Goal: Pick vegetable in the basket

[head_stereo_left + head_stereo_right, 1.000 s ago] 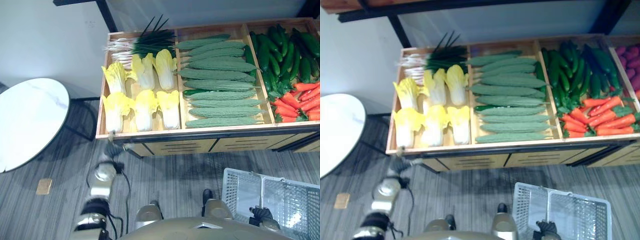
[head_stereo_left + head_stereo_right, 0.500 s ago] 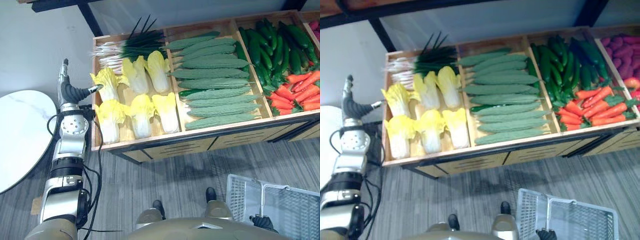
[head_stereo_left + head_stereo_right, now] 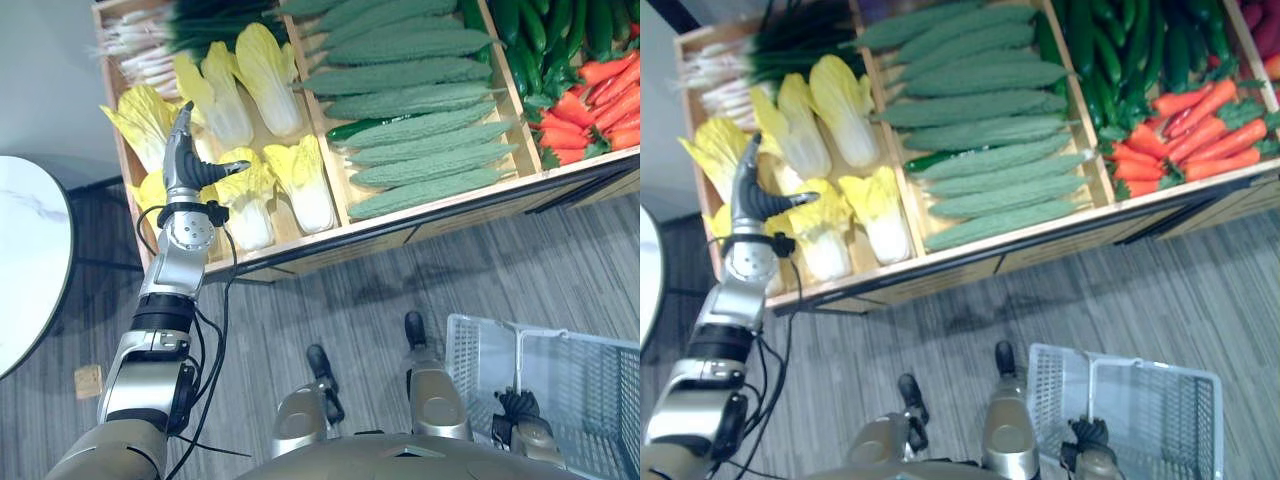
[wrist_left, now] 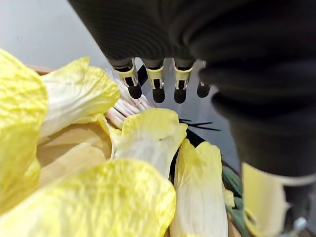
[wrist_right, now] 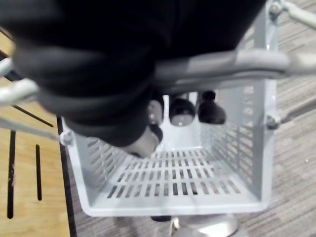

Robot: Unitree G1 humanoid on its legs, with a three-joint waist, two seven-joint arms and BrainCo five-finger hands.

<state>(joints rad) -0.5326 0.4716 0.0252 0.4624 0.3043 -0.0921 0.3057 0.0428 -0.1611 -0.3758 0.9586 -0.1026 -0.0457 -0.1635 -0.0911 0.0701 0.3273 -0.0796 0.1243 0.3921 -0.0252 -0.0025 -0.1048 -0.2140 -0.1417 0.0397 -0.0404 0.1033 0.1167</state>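
Yellow-leaved cabbages (image 3: 300, 185) lie in the wooden stall's (image 3: 420, 215) left compartment. The left hand (image 3: 183, 158) hovers above them at the end of an outstretched arm, fingers straight, thumb spread, holding nothing. In front of the stall, the right hand (image 3: 515, 408) hangs low, fingers curled round the white basket's (image 3: 470, 350) handle (image 5: 222, 66).

pale wooden stand (image 3: 400, 222); white slotted plastic basket (image 5: 232, 148) with smooth grey metal handle (image 5: 222, 64); bumpy matt gourds (image 3: 420, 100).

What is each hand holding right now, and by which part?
The right hand is curled round the handle of the basket. The left hand is open above the cabbages, holding nothing.
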